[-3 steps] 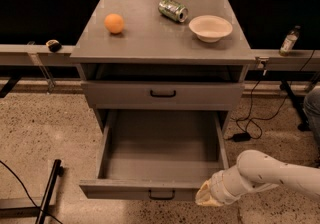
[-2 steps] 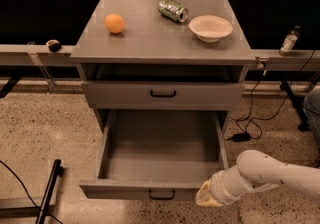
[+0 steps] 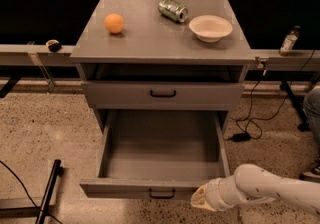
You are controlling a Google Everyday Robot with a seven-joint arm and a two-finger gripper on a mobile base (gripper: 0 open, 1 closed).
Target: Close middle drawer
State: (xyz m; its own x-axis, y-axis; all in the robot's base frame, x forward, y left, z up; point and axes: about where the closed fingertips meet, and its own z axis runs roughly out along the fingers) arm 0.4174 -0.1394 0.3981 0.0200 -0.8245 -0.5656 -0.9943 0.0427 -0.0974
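The middle drawer (image 3: pixel 162 148) of the grey cabinet is pulled far out, and its plain grey box is empty. Its flat front (image 3: pixel 135 189) faces me near the bottom edge, with the small black bar handle (image 3: pixel 162 195) at its centre. The first drawer (image 3: pixel 162 94) above it is shut. My gripper (image 3: pixel 201 200), on the white arm (image 3: pixel 270 190) coming in from the lower right, sits at the right end of the middle drawer's front, touching it or very close to it. The third drawer is out of view.
On the cabinet top (image 3: pixel 150 33) lie an orange (image 3: pixel 114 23), a green can on its side (image 3: pixel 173 9) and a white bowl (image 3: pixel 210 28). A bottle (image 3: pixel 288 41) stands on the ledge at the right. Cables (image 3: pixel 250 123) lie on the speckled floor to the right. A black stand leg (image 3: pixel 49 188) is at the lower left.
The arm and gripper have dropped slightly at the drawer's right front corner. The drawer has not visibly moved.
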